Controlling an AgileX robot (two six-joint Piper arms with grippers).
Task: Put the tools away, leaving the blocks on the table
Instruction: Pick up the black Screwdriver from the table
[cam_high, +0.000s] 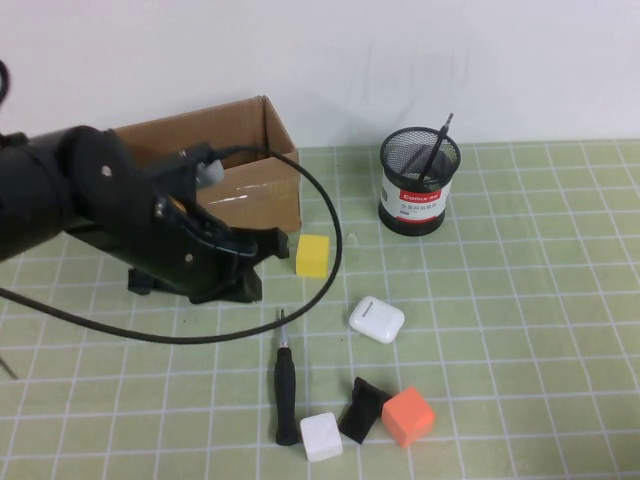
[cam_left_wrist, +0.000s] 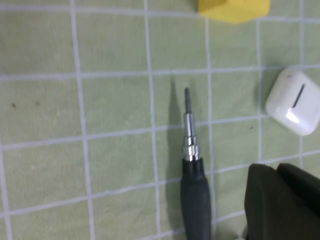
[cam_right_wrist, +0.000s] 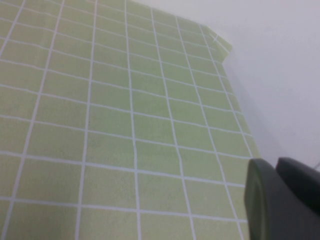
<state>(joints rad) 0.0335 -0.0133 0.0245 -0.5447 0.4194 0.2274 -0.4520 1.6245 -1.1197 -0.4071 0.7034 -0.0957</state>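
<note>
On the green gridded table (cam_high: 520, 300), a black-handled screwdriver (cam_high: 286, 385) lies beside the white cube (cam_high: 321, 436). The left gripper (cam_high: 272, 246) hovers pressed together, empty, near the yellow cube (cam_high: 313, 255). The right gripper (cam_right_wrist: 285, 200) is barely visible; it is closed and empty.

Table (cam_high: 560, 330) with blocks, screwdriver (cam_high: 286, 385)

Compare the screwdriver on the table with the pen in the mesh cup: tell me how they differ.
The screwdriver lies flat on the table; the pen leans in the mesh cup. The screwdriver looks thicker, with a metal tip; the pen looks thin. Both are black.
</note>
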